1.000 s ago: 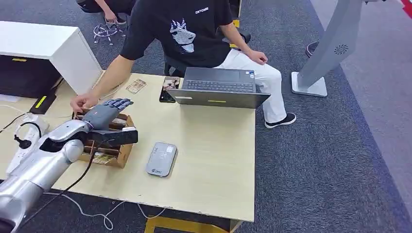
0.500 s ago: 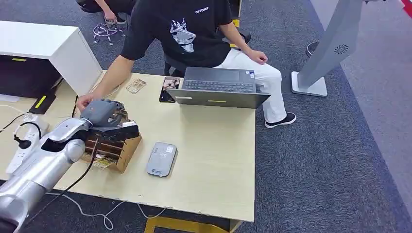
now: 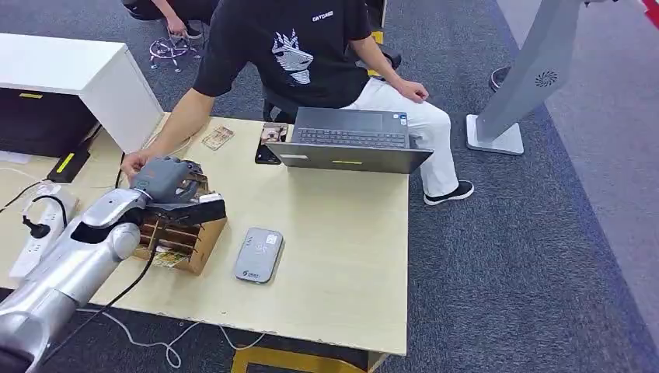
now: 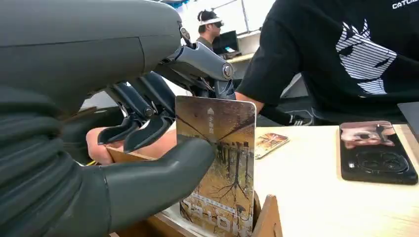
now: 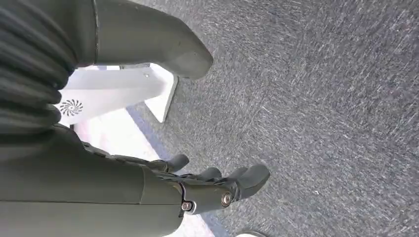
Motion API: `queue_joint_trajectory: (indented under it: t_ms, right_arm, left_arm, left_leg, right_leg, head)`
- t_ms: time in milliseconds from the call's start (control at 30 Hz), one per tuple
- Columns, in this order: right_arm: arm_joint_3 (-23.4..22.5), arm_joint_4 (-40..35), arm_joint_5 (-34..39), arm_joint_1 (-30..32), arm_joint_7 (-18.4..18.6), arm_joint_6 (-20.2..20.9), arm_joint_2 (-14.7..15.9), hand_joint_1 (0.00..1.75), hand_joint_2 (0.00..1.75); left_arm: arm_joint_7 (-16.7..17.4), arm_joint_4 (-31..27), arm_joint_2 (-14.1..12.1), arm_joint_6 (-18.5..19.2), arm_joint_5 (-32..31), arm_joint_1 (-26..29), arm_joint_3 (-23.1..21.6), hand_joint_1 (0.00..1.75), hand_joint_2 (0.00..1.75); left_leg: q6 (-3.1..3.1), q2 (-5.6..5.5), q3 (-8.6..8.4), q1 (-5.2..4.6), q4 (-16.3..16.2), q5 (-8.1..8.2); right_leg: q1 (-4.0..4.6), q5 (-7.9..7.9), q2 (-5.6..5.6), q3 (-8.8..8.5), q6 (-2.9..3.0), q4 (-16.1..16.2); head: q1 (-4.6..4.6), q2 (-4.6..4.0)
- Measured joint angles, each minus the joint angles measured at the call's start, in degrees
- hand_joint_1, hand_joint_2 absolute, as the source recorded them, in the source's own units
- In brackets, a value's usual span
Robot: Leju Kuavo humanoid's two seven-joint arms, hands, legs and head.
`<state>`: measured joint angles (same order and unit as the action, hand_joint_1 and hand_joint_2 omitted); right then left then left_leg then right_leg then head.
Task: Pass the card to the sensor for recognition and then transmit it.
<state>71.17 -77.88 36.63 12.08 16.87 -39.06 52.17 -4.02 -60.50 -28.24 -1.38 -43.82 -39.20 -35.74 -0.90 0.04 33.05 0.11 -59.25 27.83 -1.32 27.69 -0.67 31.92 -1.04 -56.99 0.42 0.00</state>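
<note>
My left hand (image 3: 167, 180) is curled over the wooden card holder (image 3: 190, 237) at the table's left side. In the left wrist view its thumb (image 4: 158, 177) and fingers (image 4: 148, 123) pinch a card (image 4: 220, 158) printed with autumn trees. The card stands upright with its lower edge still in the holder (image 4: 269, 217). The grey sensor pad (image 3: 259, 254) lies flat on the table just right of the holder. My right hand (image 5: 148, 182) hangs over grey carpet with fingers apart and nothing in it.
A person in a black shirt sits behind the table, with one hand (image 3: 134, 162) beside the holder. A laptop (image 3: 350, 140), a phone (image 3: 269, 143) and a loose card (image 3: 218, 137) lie at the far edge. A white cabinet (image 3: 78, 74) stands left.
My left hand's fingers, stretched out flat a second ago, have curled down onto the card in the holder. The holder has shifted slightly to the right.
</note>
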Motion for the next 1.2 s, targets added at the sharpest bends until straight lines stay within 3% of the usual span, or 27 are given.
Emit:
queue_joint_trajectory:
  t_ms: [167, 367, 433, 600, 867, 1033, 1200]
  right_arm:
    - [-0.3, -0.2, -0.1, 0.4, -0.2, 0.0, 0.2, 0.0, 1.75]
    - [-2.0, -0.6, -2.8, 1.7, 0.7, 0.0, 0.3, 0.0, 1.75]
    - [-2.8, -0.8, -3.4, 2.4, 1.1, 0.0, 0.3, 0.0, 1.75]
    - [-3.8, -1.1, -3.5, 3.1, 1.2, 0.0, 0.3, 0.0, 1.75]
    - [-5.6, -1.3, -4.7, 4.3, 1.7, 0.0, 0.3, 0.0, 1.75]
    - [-6.6, -1.4, -6.4, 4.9, 2.6, 0.0, 0.1, 0.0, 1.75]
    - [-6.8, -1.4, -6.5, 4.9, 2.8, 0.0, -0.2, 0.0, 1.75]
  left_arm:
    - [-0.1, 0.0, 0.0, -1.2, 0.0, 0.1, 0.8, 1.75, 1.75]
    - [-0.2, -0.5, 0.8, -12.3, -1.6, 0.3, 3.4, 1.75, 1.75]
    - [-0.1, -1.3, 1.0, -14.4, -2.2, 0.2, 4.8, 1.75, 1.75]
    - [0.2, -2.3, 1.4, -15.2, -2.8, 0.1, 6.6, 1.75, 1.75]
    - [1.0, -4.6, 1.7, -19.5, -4.8, -0.3, 8.7, 1.75, 1.75]
    - [2.4, -6.8, 2.4, -23.4, -9.4, -1.1, 9.7, 1.75, 1.75]
    - [3.3, -7.8, 3.1, -24.4, -11.2, -1.7, 9.8, 1.75, 1.75]
  left_leg:
    - [0.0, 0.0, 0.0, 0.0, 0.0, 0.0]
    - [0.0, 0.0, 0.0, 0.0, 0.0, 0.0]
    - [0.0, 0.0, -0.01, 0.0, 0.0, 0.0]
    - [0.0, 0.01, -0.01, -0.01, 0.0, 0.0]
    - [0.0, 0.01, -0.01, 0.0, 0.0, 0.0]
    - [0.0, 0.0, -0.01, 0.0, 0.0, 0.0]
    - [0.0, 0.01, -0.02, -0.01, 0.0, 0.0]
  right_leg:
    - [0.0, 0.0, 0.0, 0.01, 0.0, 0.0]
    - [0.0, 0.0, 0.01, 0.0, 0.0, 0.0]
    - [-0.01, 0.0, 0.0, 0.0, 0.0, 0.0]
    - [0.0, 0.0, -0.01, 0.01, 0.0, 0.0]
    - [0.0, 0.0, -0.01, 0.02, 0.0, 0.0]
    - [-0.01, 0.0, 0.0, 0.01, 0.0, 0.0]
    - [-0.01, 0.0, -0.01, 0.01, 0.0, 0.0]
  head:
    - [0.0, 0.0]
    - [0.0, 0.0]
    - [0.0, 0.0]
    - [-0.02, 0.0]
    - [0.0, 0.0]
    - [0.0, 0.0]
    - [0.0, -0.02]
